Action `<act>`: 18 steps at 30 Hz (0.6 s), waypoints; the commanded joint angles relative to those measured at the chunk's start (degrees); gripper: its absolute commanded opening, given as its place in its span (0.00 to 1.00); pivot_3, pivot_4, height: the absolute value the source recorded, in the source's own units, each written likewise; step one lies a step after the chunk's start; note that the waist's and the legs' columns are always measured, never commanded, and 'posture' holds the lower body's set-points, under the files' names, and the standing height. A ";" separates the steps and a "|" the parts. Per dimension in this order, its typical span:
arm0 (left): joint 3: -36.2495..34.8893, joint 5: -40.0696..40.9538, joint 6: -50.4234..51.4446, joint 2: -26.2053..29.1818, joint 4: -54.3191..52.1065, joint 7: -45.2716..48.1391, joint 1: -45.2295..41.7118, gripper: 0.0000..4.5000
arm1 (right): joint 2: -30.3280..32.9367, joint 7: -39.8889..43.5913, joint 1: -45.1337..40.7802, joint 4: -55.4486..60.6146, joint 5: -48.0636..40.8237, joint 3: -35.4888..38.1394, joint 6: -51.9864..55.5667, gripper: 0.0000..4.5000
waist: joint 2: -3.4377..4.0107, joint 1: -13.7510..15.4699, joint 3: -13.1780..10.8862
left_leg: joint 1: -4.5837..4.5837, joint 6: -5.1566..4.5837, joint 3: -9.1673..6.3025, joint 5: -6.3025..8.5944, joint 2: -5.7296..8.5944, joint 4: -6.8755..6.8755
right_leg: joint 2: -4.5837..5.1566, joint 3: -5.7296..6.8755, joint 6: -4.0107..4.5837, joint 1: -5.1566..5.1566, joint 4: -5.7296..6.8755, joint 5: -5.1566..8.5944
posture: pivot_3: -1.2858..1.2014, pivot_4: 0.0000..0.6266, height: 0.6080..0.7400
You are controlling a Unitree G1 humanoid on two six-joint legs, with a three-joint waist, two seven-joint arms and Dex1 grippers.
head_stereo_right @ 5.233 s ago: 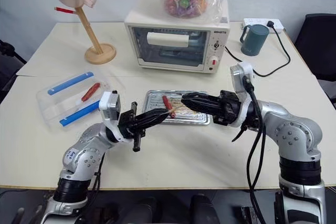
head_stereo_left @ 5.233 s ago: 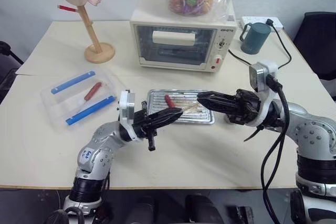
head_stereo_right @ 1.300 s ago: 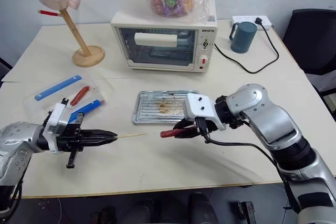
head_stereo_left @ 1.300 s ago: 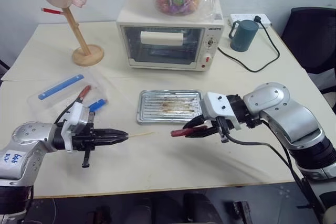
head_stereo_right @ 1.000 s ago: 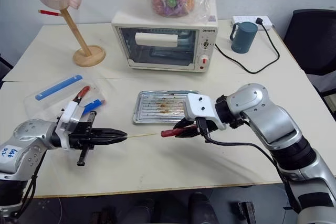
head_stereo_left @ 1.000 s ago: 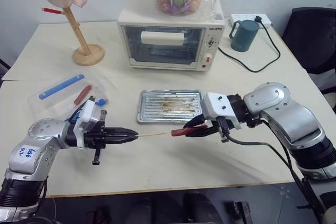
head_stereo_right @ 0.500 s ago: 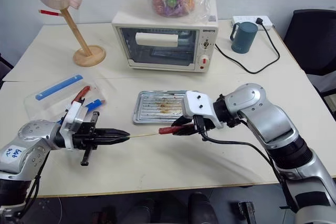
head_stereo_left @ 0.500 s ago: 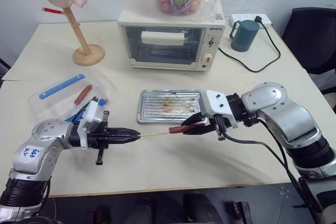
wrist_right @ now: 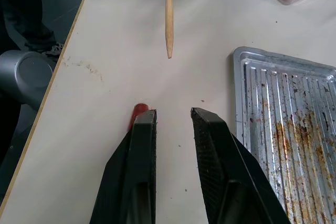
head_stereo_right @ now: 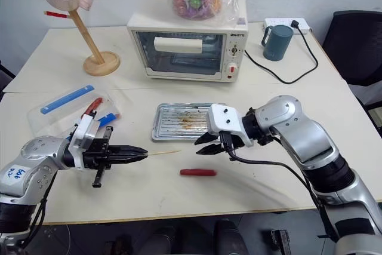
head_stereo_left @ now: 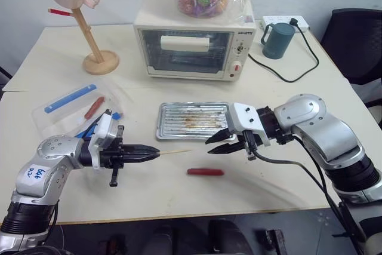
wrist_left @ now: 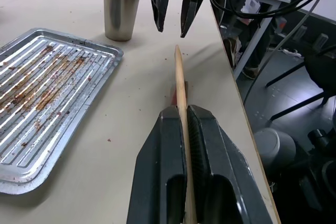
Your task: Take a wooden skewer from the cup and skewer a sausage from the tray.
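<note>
One sausage (head_stereo_left: 205,172) lies on the counter (head_stereo_left: 256,189), one tray (head_stereo_left: 192,120) empty; left end effector (head_stereo_left: 156,153) clamps one skewer (head_stereo_left: 174,152); right end effector (head_stereo_left: 210,146) apart, empty.

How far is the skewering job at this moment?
Done: the left gripper is shut on the skewer, already out of the cup. In hand: nothing in the open right gripper; the sausage lies on the table, off the tray. Left: pick it up and push it onto the skewer.
</note>
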State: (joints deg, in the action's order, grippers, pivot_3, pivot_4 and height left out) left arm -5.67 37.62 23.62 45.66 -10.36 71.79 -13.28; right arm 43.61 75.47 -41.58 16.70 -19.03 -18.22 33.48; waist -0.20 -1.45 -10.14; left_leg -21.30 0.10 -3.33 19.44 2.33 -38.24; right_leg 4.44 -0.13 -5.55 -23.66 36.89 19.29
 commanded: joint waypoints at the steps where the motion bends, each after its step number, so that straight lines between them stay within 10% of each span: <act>1: -2.45 -0.70 -1.27 0.57 0.17 -0.18 2.57 0.00 | 1.82 -2.78 5.14 3.97 0.01 1.87 1.18 0.23 | 0.00 0.03 0.00 | 0.00 0.00 0.00 0.00 0.00 0.01 | 0.00 0.00 0.00 0.00 0.00 0.00 | 0.52 0.24 1.00; 12: -6.90 -1.96 -6.40 -2.46 0.99 -3.50 11.64 0.00 | -0.61 -15.35 20.65 14.15 0.97 1.93 2.85 0.71 | -0.01 0.16 0.00 | 0.01 0.00 0.00 -0.01 0.00 -0.03 | 0.01 -0.02 0.00 0.03 0.04 0.00 | 0.52 0.24 1.00; 18: -7.99 -1.03 -5.07 -3.51 -2.91 -5.34 17.96 0.00 | -2.18 -19.70 27.20 17.60 1.78 0.34 1.93 0.71 | -0.02 0.14 0.01 | 0.03 -0.01 0.00 0.00 0.00 0.03 | 0.01 -0.04 0.00 0.04 0.00 0.00 | 0.52 0.24 1.00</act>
State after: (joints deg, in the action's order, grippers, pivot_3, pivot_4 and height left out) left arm -12.56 35.68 18.69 42.02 -10.75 66.68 4.06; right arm 42.08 57.16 -14.55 32.19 -17.84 -17.75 36.68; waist -0.21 -1.31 -10.13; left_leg -21.27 0.09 -3.33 19.43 2.34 -38.24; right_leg 4.45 -0.17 -5.55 -23.61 36.89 19.29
